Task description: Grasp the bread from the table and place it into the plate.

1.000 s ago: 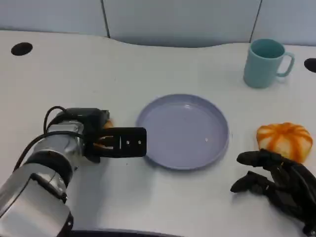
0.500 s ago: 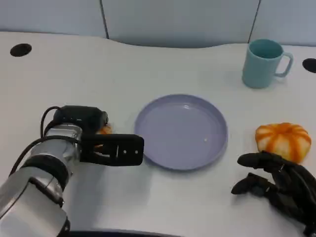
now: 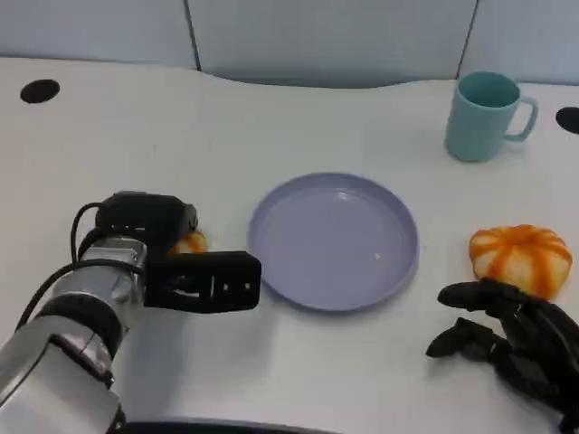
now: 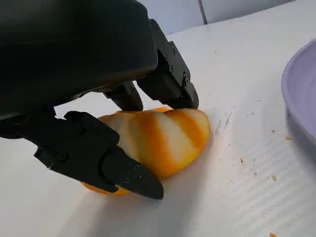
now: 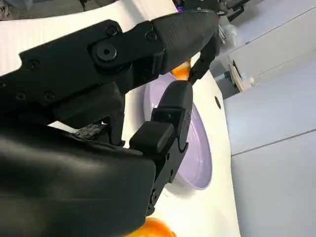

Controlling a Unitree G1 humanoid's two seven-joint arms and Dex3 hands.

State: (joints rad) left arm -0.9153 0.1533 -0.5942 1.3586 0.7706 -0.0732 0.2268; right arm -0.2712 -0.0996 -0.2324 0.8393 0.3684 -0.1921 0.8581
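Note:
A small orange-striped bread (image 4: 158, 138) lies on the white table just left of the lilac plate (image 3: 335, 240). My left hand (image 3: 204, 282) is around it: in the left wrist view the fingers (image 4: 168, 84) press its far side and the thumb (image 4: 98, 158) lies against its near side. In the head view a bit of this bread (image 3: 190, 242) peeks out behind the hand. The plate holds nothing. My right hand (image 3: 511, 339) rests at the front right with fingers apart, holding nothing, just in front of a second striped bun (image 3: 520, 258).
A teal mug (image 3: 484, 116) stands at the back right. Dark round holes sit in the table at the far left (image 3: 39, 89) and far right (image 3: 570, 117). The plate's rim (image 4: 301, 98) is close to the held bread. Crumbs dot the table beside it.
My left hand has drawn back a little toward the near left, and more of the bread shows behind it. The right hand has barely moved.

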